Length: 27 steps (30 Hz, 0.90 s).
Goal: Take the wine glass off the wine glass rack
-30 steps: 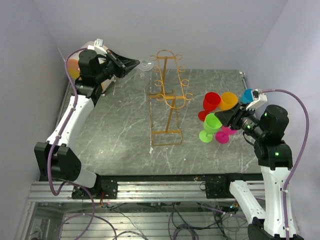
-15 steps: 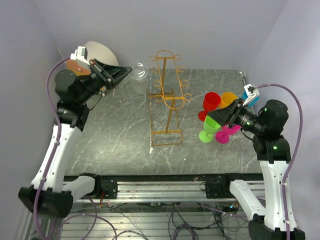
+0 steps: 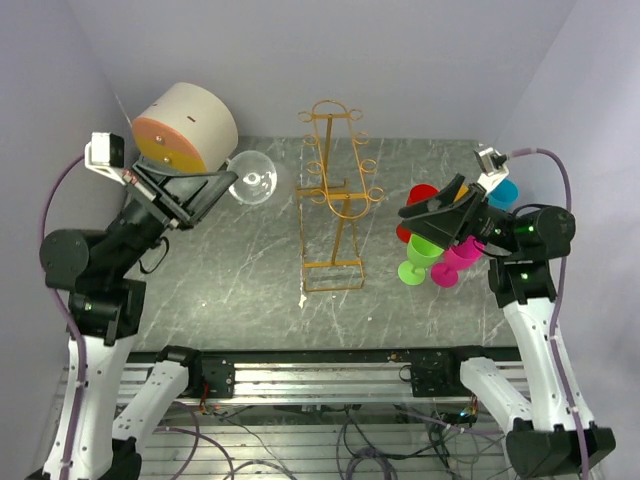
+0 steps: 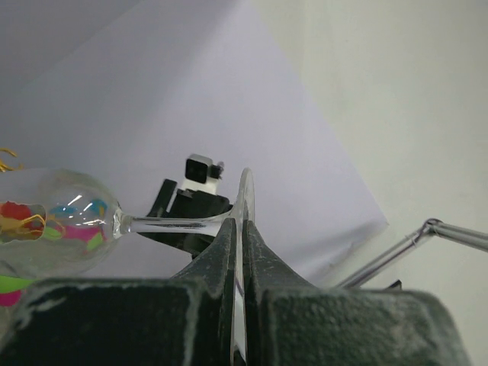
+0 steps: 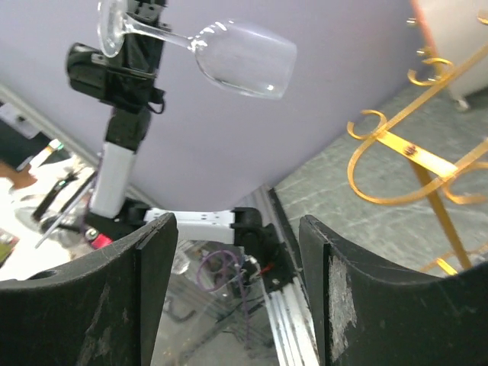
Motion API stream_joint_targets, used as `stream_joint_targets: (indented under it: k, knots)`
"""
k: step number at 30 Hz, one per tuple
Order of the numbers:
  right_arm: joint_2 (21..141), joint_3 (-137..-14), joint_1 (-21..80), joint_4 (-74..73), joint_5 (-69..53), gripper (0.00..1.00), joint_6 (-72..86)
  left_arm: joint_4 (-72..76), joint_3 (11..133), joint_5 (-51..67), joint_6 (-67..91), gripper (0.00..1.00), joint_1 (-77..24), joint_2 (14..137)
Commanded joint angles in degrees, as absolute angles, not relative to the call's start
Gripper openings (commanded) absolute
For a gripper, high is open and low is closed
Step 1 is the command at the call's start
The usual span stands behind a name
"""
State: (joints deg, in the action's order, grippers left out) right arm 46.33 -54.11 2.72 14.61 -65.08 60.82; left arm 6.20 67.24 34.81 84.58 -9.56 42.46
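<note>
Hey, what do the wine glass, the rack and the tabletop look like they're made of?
Wine glass: clear glass or perhaps clear plastic, glossy; the wall shows through it and highlights glint on the bowl.
Wine glass rack: thin metal wire and strip, golden-orange finish, bent into loops.
Table: dark grey stone look with white veins, maybe marble or a printed laminate.

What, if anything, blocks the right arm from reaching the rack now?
Probably nothing, so likely yes: the right claw hangs open over the cups, with nothing standing between it and the rack.

Clear wine glass [image 3: 252,181] sideways in midair (foot in left claw [image 4: 241,229]), left of upright golden rack [image 3: 340,240]
</note>
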Motion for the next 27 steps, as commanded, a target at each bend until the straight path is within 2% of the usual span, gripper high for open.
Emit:
stream_joint_targets:
  k: [1,5,8,14,27]
  knots:
    - [50.4,-55.8,9.5,32.6,-66.3,0.65,69.9,9.8,66.4,36.2,89.1,0.07,-9.1,39.1]
    - [55.7,-60.1,23.0,29.2,-61.7,0.66,60.8,10.3,65.4,35.8,91.4,0.07,-9.1,36.2]
    - [59.8,-62.1,29.6,27.9,-59.4,0.67,56.3,11.1,64.9,35.0,93.1,0.07,-9.2,34.1]
    - [65.8,-62.3,32.9,36.2,-58.6,0.68,57.0,12.0,66.7,34.2,94.1,0.07,-9.2,31.5]
    - [79.1,-62.0,36.3,79.4,-57.1,0.64,80.5,13.0,63.0,31.0,97.2,0.07,-9.2,24.8]
